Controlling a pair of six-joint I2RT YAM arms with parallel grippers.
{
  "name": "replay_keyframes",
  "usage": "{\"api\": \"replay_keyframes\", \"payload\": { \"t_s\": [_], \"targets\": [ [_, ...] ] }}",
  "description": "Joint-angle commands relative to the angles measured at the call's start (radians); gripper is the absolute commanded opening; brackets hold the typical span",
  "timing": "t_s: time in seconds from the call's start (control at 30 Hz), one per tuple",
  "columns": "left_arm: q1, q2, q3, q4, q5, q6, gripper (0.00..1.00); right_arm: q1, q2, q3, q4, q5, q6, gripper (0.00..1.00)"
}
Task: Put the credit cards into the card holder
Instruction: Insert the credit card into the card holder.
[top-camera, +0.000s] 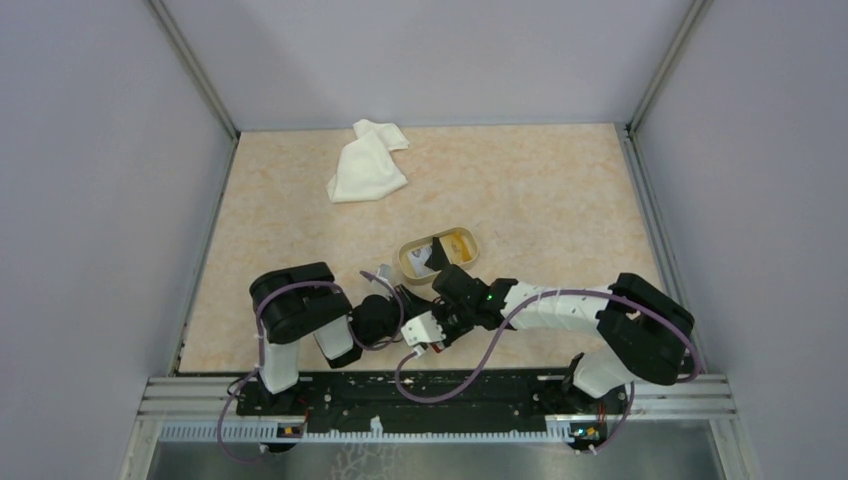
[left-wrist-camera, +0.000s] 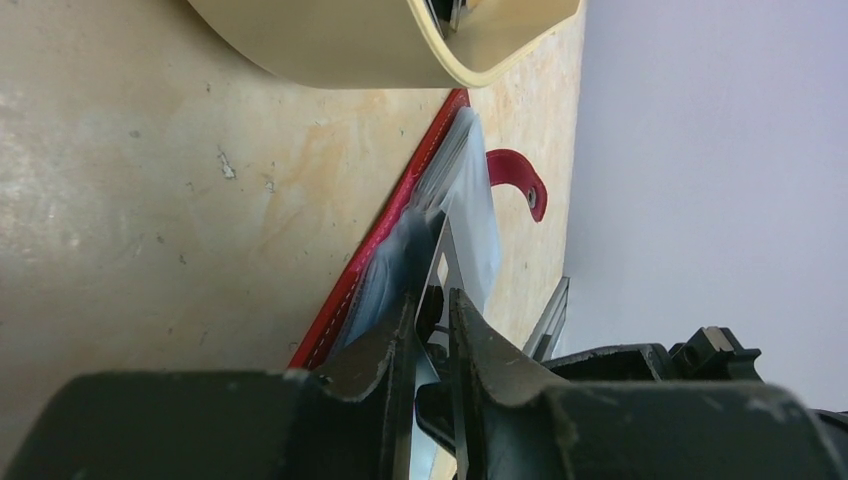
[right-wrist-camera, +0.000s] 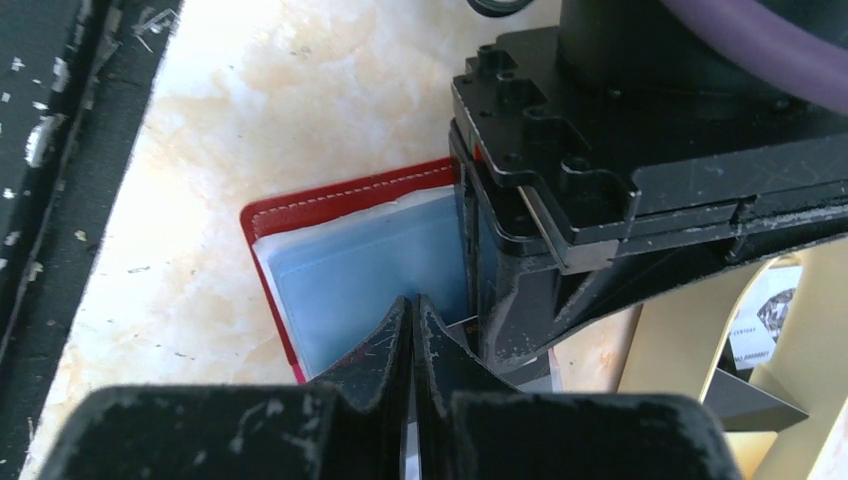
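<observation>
Right gripper (right-wrist-camera: 412, 302), pinched closed, above card holder (right-wrist-camera: 340, 255)

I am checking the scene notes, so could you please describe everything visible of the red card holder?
The card holder is red, leather-like and white-stitched, lying open on the table beside a tan dish. Clear bluish plastic pockets fill it, and a snap strap sticks out. The left end effector straddles its pockets; the shut right end effector sits over them.
</observation>
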Motion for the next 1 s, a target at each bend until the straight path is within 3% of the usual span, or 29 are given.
{"api": "replay_keyframes", "payload": {
  "t_s": [0.0, 0.27, 0.73, 0.83, 0.97],
  "targets": [
    [-0.005, 0.031, -0.008, 0.01, 0.016, 0.011, 0.24, 0.01, 0.003, -0.006, 0.038, 0.069, 0.005, 0.0],
    [-0.005, 0.045, -0.005, 0.027, 0.027, 0.012, 0.31, -0.001, -0.029, -0.026, 0.037, 0.134, -0.008, 0.0],
    [-0.005, 0.013, -0.019, 0.023, 0.012, 0.038, 0.38, -0.138, -0.111, -0.036, 0.005, 0.097, 0.003, 0.0],
    [-0.004, -0.022, -0.033, 0.026, 0.007, 0.08, 0.39, -0.169, -0.148, -0.027, -0.028, 0.011, 0.009, 0.0],
    [-0.003, -0.124, -0.066, 0.042, 0.017, 0.195, 0.45, -0.271, -0.218, 0.027, -0.146, -0.27, 0.017, 0.07]
  ]
}}
